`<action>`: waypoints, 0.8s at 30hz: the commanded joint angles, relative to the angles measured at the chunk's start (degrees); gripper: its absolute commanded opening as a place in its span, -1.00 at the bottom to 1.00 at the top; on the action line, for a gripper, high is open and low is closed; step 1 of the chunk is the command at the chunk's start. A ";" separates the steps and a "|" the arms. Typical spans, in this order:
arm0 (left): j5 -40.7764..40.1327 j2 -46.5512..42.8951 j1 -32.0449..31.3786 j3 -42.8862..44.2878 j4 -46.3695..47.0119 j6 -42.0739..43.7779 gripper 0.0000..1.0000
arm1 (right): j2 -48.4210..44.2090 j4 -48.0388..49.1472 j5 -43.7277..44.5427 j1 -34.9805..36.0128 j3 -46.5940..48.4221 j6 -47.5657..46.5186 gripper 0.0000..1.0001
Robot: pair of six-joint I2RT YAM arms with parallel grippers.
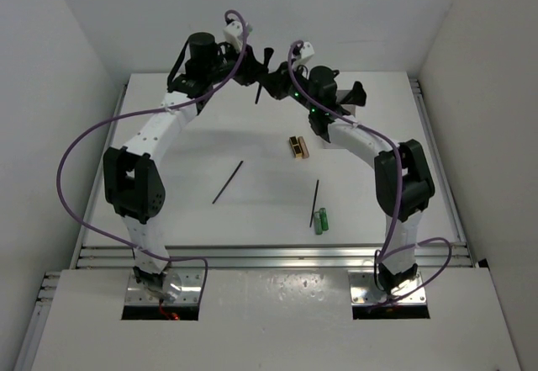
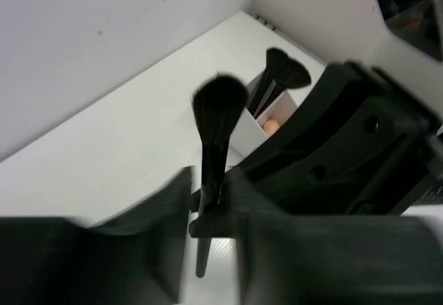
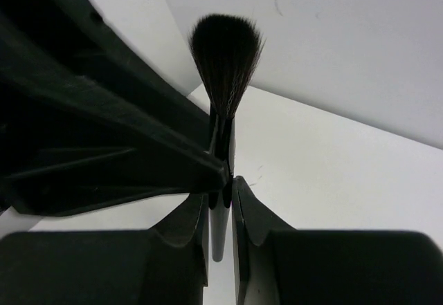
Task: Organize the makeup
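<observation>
A black flared-head brush [image 1: 264,70] is held upright in the air at the far middle of the table, where both grippers meet. My right gripper [image 3: 221,201] is shut on its handle, with the head [image 3: 225,49] above. My left gripper [image 2: 210,211] straddles the same brush [image 2: 216,122], and a thin gap shows beside the handle. Two more brushes stand in the white box [image 2: 249,128]. On the table lie two thin black sticks [image 1: 227,182] [image 1: 315,201], a black-and-gold case [image 1: 298,146] and green tubes [image 1: 320,219].
The white box stands near the far wall, behind the right gripper [image 2: 339,146] in the left wrist view. White walls close the table on three sides. A metal rail [image 1: 269,257] runs along the near edge.
</observation>
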 commanded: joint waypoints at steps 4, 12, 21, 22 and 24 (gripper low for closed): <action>3.57 -0.76 0.13 -0.79 -1.07 -0.49 0.57 | -0.56 5.73 4.69 -2.59 -2.46 0.07 -1.00; -3.71 -1.81 5.05 -2.62 -11.78 12.86 0.88 | -5.91 10.20 15.31 -11.65 -12.74 -17.24 -1.00; -19.53 -2.35 2.69 -18.44 -19.18 26.94 0.72 | 1.97 20.93 16.64 -17.97 -13.72 -20.15 -1.00; -20.07 -2.34 2.69 -20.45 -19.88 26.94 0.72 | 2.51 20.67 16.21 -18.24 -13.02 -20.24 -1.00; -20.07 -2.34 2.16 -22.57 -19.89 26.94 0.72 | 3.92 20.93 15.94 -18.86 -12.40 -19.97 -1.00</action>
